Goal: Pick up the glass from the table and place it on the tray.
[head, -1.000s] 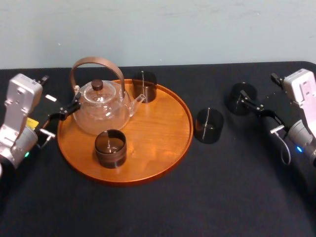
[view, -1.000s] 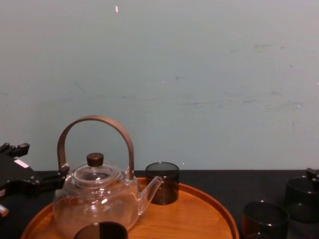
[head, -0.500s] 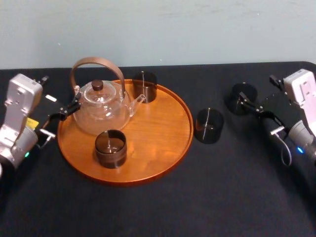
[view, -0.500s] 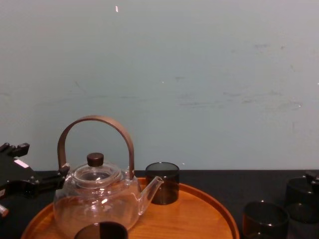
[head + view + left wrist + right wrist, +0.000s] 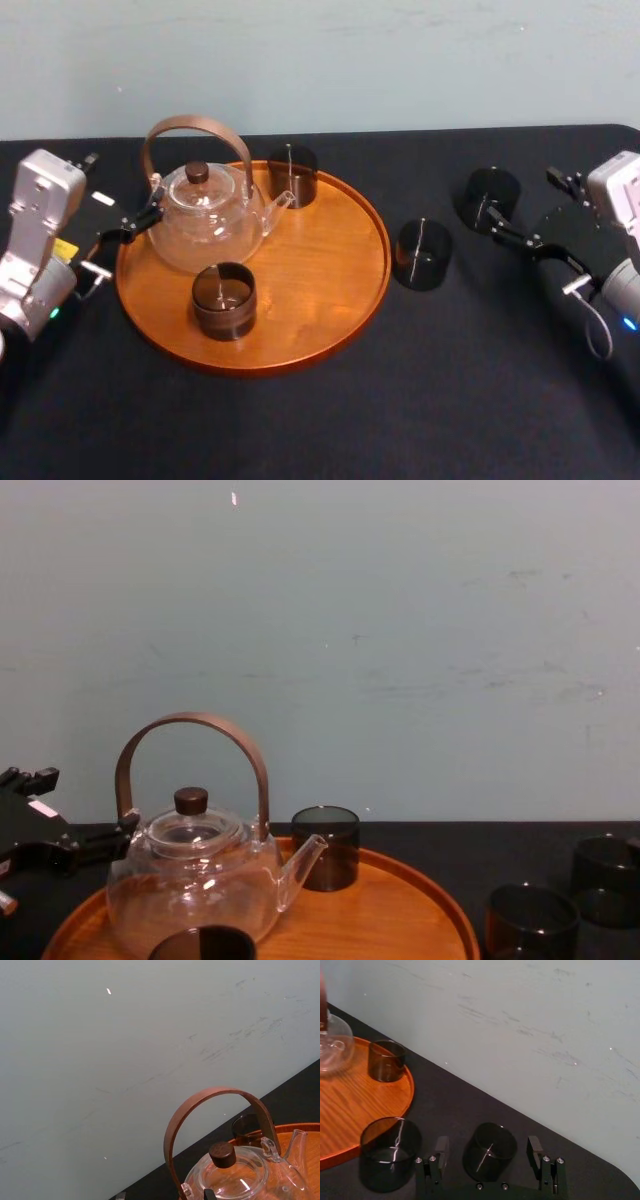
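Observation:
Two dark glasses stand on the black table (image 5: pixel 320 420) right of the tray: one close to its rim (image 5: pixel 422 254) (image 5: pixel 530 920), one farther right (image 5: pixel 490 198) (image 5: pixel 490 1152) (image 5: pixel 605 880). My right gripper (image 5: pixel 522 195) (image 5: pixel 488 1141) is open just short of the farther glass, which shows between its fingers (image 5: pixel 441 1150) in the right wrist view, untouched. The round orange-brown tray (image 5: pixel 330 290) (image 5: pixel 440 905) carries a glass teapot (image 5: pixel 205 220) and two more dark glasses, back (image 5: pixel 292 175) and front (image 5: pixel 224 300). My left gripper (image 5: pixel 122 187) rests open at the tray's left edge beside the teapot.
A pale wall runs behind the table. The teapot's tall brown handle (image 5: pixel 215 1097) rises close to the left gripper. Bare wood lies on the tray's right half (image 5: pixel 330 230). Open black table spreads in front of the tray and the two loose glasses.
My right gripper has drawn back to the right, a little away from the farther glass. The glasses, tray, teapot and left arm have not moved.

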You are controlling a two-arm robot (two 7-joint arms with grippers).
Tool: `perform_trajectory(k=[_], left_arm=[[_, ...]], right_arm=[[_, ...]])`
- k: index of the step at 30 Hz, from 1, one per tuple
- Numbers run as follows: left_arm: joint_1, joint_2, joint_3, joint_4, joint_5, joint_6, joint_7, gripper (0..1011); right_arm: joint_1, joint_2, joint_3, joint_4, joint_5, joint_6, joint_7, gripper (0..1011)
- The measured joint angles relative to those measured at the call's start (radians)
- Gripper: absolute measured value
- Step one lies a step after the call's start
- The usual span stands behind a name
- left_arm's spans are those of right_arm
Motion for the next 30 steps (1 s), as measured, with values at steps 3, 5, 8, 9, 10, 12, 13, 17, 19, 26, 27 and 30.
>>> perform_trajectory(k=[3, 5, 8, 9, 10, 12, 13, 17, 19, 26, 27, 30], left_arm=[[0.000, 0.000, 0.000, 0.000, 0.000, 0.000, 0.000, 1010], [0.000, 0.000, 0.000, 0.000, 0.000, 0.000, 0.000, 1009], [0.000, 0.000, 0.000, 0.000, 0.000, 0.000, 0.000, 1010], [0.000, 0.000, 0.000, 0.000, 0.000, 0.000, 0.000, 1010], [0.000, 0.000, 0.000, 0.000, 0.000, 0.000, 0.000, 1010], [0.000, 0.000, 0.000, 0.000, 0.000, 0.000, 0.000, 1010], [0.000, 0.000, 0.000, 0.000, 0.000, 0.000, 0.000, 1010], [0.000, 0.000, 0.000, 0.000, 0.000, 0.000, 0.000, 1010], [0.000, 0.000, 0.000, 0.000, 0.000, 0.000, 0.000, 1009], [0.000, 0.000, 0.000, 0.000, 0.000, 0.000, 0.000, 1009], [0.000, 0.000, 0.000, 0.000, 0.000, 0.000, 0.000, 1009], [0.000, 0.000, 0.000, 0.000, 0.000, 0.000, 0.000, 1010]], right_arm=[[-0.017, 0.005, 0.007, -0.022, -0.003, 0.004, 0.001, 1002], [-0.031, 0.008, 0.014, -0.039, -0.003, 0.007, 0.004, 1002], [-0.050, 0.008, 0.024, -0.057, 0.005, 0.013, 0.017, 1002], [-0.055, 0.008, 0.026, -0.062, 0.008, 0.015, 0.021, 1002], [-0.064, 0.006, 0.028, -0.067, 0.017, 0.018, 0.032, 1002], [-0.070, 0.003, 0.029, -0.071, 0.025, 0.020, 0.042, 1002], [-0.075, -0.001, 0.029, -0.073, 0.031, 0.023, 0.054, 1002], [-0.082, -0.011, 0.029, -0.074, 0.046, 0.031, 0.082, 1003], [-0.083, -0.016, 0.029, -0.074, 0.053, 0.037, 0.095, 1003], [-0.081, -0.044, 0.027, -0.059, 0.081, 0.070, 0.152, 1003], [-0.080, -0.047, 0.026, -0.056, 0.081, 0.072, 0.155, 1002], [-0.071, -0.060, 0.023, -0.043, 0.080, 0.083, 0.168, 1002]])
